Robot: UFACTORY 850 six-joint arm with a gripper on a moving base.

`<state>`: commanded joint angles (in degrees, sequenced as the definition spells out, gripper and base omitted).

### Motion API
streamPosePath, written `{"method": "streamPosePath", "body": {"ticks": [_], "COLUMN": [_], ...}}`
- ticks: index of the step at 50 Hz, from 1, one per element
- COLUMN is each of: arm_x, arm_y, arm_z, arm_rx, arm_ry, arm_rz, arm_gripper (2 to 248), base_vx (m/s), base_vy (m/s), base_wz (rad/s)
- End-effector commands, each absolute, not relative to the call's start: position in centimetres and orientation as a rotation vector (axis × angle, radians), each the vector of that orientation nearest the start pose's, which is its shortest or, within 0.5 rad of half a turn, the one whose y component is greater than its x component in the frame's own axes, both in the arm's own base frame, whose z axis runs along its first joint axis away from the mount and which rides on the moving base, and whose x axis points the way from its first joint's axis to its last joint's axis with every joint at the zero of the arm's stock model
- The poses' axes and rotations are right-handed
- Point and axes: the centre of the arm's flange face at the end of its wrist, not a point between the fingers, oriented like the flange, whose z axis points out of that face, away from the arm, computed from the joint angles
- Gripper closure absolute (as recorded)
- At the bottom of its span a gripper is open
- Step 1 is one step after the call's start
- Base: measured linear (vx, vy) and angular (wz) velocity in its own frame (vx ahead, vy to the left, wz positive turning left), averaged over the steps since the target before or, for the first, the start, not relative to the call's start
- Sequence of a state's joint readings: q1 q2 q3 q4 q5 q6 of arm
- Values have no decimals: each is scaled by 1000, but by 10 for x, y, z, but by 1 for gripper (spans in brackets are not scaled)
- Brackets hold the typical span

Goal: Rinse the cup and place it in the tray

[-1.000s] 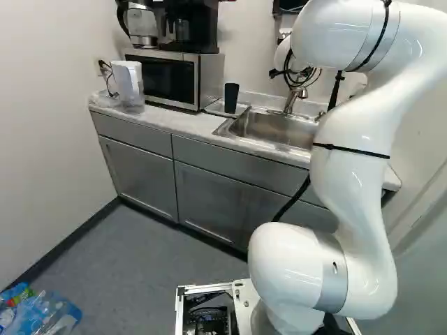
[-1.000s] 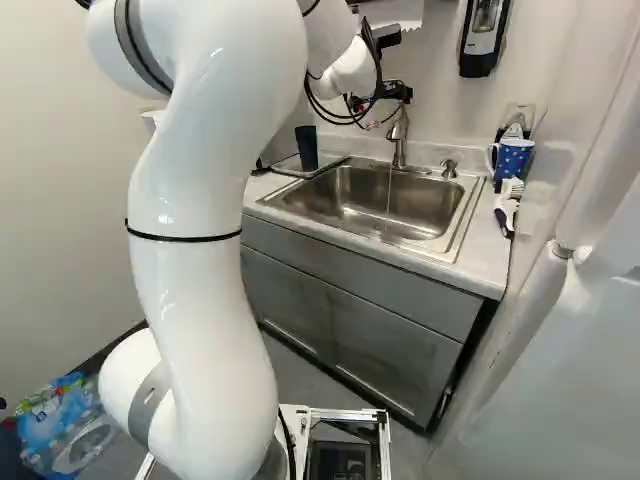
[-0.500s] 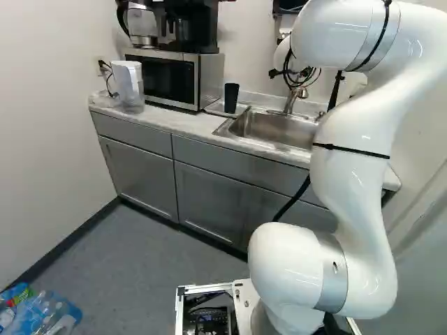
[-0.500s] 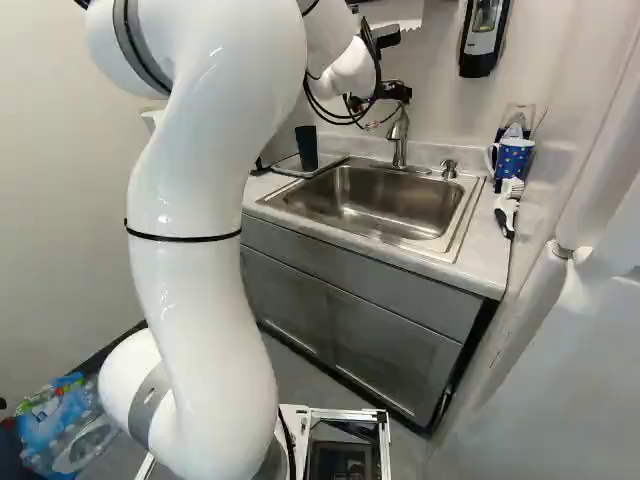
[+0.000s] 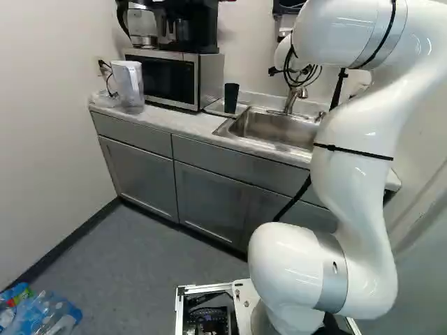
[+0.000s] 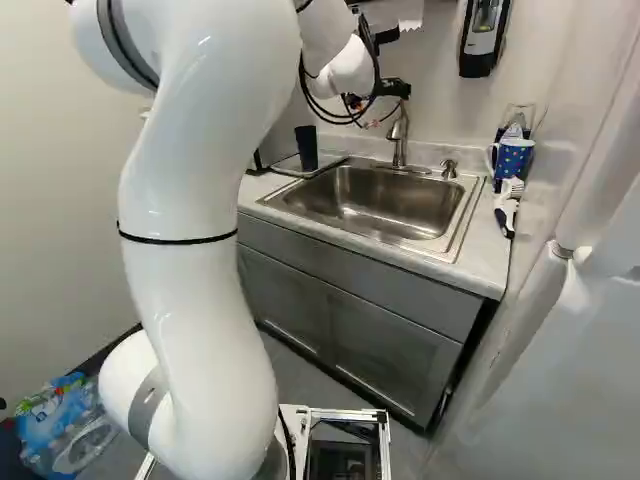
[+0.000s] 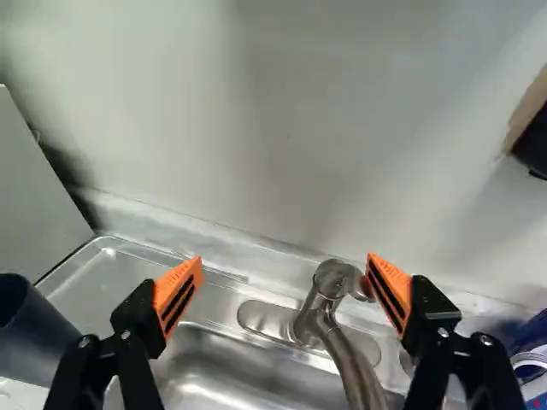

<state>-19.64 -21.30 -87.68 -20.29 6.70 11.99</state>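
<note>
In the right base view my gripper [image 6: 395, 90], partly hidden by the wrist and cables, hangs just above the faucet [image 6: 400, 130]. The wrist view shows the gripper [image 7: 286, 263] with its orange-padded fingers wide apart and nothing held; the faucet [image 7: 328, 295] appears between and beyond them, nearer one finger. A dark cup [image 6: 307, 148] stands upright on the tray [image 6: 330, 161] beside the sink [image 6: 385, 205]. In the wrist view the cup [image 7: 34, 337] is off to one side of the gripper, outside the fingers. No water is visible from the faucet.
A microwave [image 5: 171, 78] with a coffee maker [image 5: 188, 26] on top and a white pitcher [image 5: 128, 85] are left of the tray. Right of the sink stand a blue mug [image 6: 512, 157] and a brush [image 6: 508, 205]. The wall rises close behind the faucet.
A thin stream of water fell from the faucet a second ago; it has stopped. The arm has shifted slightly, leftward in the right base view. Cup and base have stayed put.
</note>
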Motion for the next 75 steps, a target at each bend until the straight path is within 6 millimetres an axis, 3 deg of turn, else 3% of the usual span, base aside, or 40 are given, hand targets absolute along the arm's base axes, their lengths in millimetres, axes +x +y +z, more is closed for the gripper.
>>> {"method": "streamPosePath", "body": {"ticks": [75], "arm_x": [547], "arm_y": [-153], "arm_z": [676], "arm_rx": [-2723], "arm_ry": [149], "arm_rz": [-1942], "arm_gripper": [3], "base_vx": [0], "base_vy": [0], "base_wz": [0]}}
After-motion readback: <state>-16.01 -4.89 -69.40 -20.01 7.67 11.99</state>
